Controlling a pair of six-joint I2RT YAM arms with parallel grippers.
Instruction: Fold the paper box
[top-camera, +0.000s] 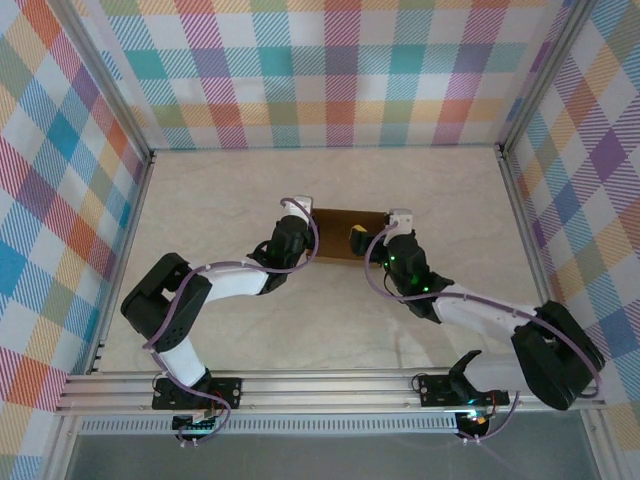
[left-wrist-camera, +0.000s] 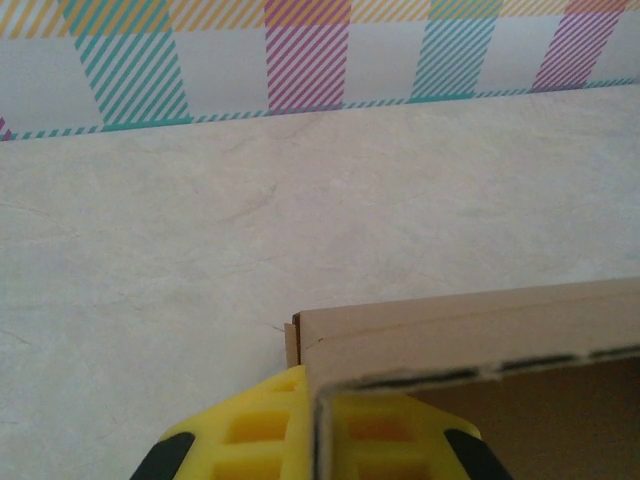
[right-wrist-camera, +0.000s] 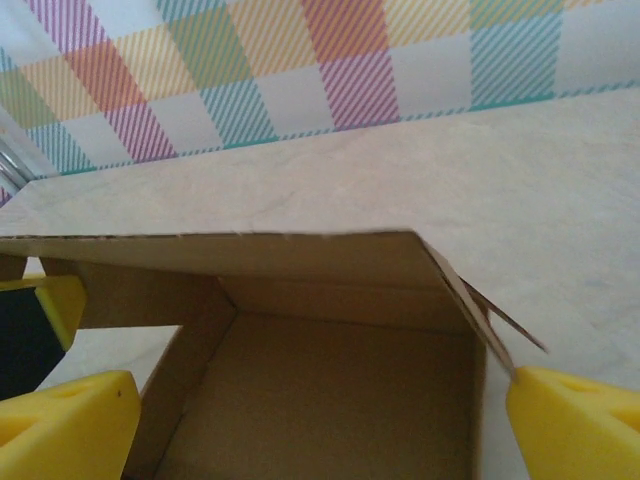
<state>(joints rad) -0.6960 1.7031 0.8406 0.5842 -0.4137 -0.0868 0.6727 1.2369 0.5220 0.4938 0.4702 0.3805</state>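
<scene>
The paper box (top-camera: 340, 232) is plain brown cardboard, standing open-topped in the middle of the table. My left gripper (top-camera: 303, 225) is at its left end. In the left wrist view the left gripper (left-wrist-camera: 315, 405) is shut on the paper box (left-wrist-camera: 470, 335), with one yellow finger (left-wrist-camera: 250, 430) outside the end wall and the other inside. My right gripper (top-camera: 375, 238) is at the box's right end. In the right wrist view the right gripper (right-wrist-camera: 322, 392) is open, its fingers (right-wrist-camera: 70, 425) spread wide either side of the paper box (right-wrist-camera: 320, 370), whose right wall leans inward.
Checked walls (top-camera: 330, 70) close in the pale table (top-camera: 250, 180) at the back and both sides. A metal rail (top-camera: 330, 385) carrying the arm bases runs along the near edge. Bare tabletop lies behind and in front of the box.
</scene>
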